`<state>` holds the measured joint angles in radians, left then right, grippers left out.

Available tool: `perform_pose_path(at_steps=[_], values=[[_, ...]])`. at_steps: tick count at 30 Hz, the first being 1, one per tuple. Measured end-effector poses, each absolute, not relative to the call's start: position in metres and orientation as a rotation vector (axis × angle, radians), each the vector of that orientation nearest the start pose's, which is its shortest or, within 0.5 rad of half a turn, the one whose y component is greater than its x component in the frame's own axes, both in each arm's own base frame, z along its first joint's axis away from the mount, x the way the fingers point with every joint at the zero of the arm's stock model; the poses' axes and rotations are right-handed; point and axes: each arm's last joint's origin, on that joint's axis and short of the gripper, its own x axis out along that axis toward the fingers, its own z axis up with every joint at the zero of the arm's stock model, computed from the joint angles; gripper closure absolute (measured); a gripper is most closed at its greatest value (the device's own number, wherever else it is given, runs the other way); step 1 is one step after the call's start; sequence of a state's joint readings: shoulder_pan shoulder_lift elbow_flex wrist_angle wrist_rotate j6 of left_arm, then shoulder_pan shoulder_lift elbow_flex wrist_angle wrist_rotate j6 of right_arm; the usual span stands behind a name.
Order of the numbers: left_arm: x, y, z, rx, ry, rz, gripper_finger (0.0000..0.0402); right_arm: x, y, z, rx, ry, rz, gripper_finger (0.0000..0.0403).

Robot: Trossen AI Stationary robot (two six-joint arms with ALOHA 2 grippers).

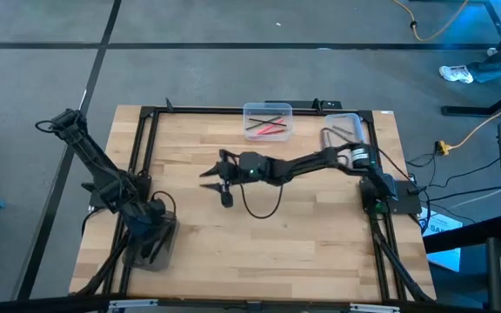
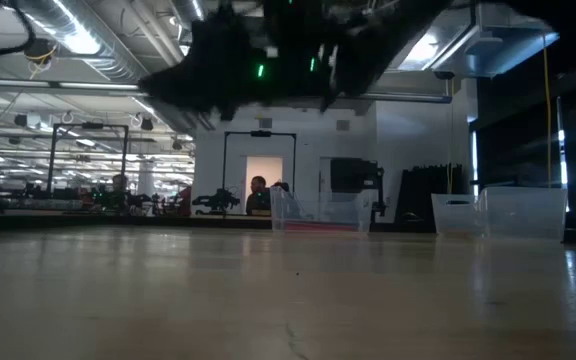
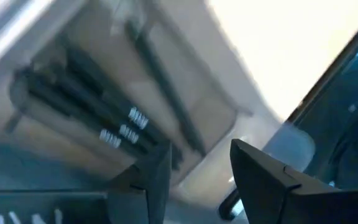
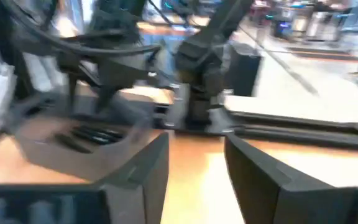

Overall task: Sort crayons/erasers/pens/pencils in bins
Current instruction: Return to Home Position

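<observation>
Dark bin (image 1: pixel 133 257): near left corner of table (image 1: pixel 320 243), black pens (image 3: pixel 86 112) inside.
Left gripper (image 3: pixel 197 152): just above that bin, fingers apart, empty.
Right gripper (image 4: pixel 194 144): over the middle, fingers apart, empty.
Clear bins (image 1: pixel 268 109): far edge, centre one holding red sticks (image 1: pixel 272 129); other at right.

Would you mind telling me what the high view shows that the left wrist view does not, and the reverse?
Only the high view shows the whole table, the right end effector open over its middle, a clear bin holding red and dark sticks, and a second clear bin near the right arm's base. Only the left wrist view makes out the black pens, white-printed, lying in the dark bin. Both show the dark bin and the left end effector, open over it.
</observation>
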<state>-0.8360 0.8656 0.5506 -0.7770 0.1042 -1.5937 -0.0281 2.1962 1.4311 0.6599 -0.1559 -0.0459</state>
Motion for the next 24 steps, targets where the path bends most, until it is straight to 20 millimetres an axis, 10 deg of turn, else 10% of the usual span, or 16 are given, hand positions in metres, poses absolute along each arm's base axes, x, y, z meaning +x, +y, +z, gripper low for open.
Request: perform_pose_path(at_steps=[7,17,24], values=[[0.105,-0.103,0.241,-0.711,1.010,0.075,0.0248,0.446,0.000,0.227,-0.205,0.174,-0.085,0.0280],[0.139,-0.056,0.274,-0.129,0.644,0.096,0.0279,0.327,0.003,0.304,-0.054,0.092,-0.017,0.0343],[0.157,-0.038,0.265,0.040,0.326,0.107,0.0310,0.239,0.017,0.284,0.038,0.053,0.161,0.0396]])
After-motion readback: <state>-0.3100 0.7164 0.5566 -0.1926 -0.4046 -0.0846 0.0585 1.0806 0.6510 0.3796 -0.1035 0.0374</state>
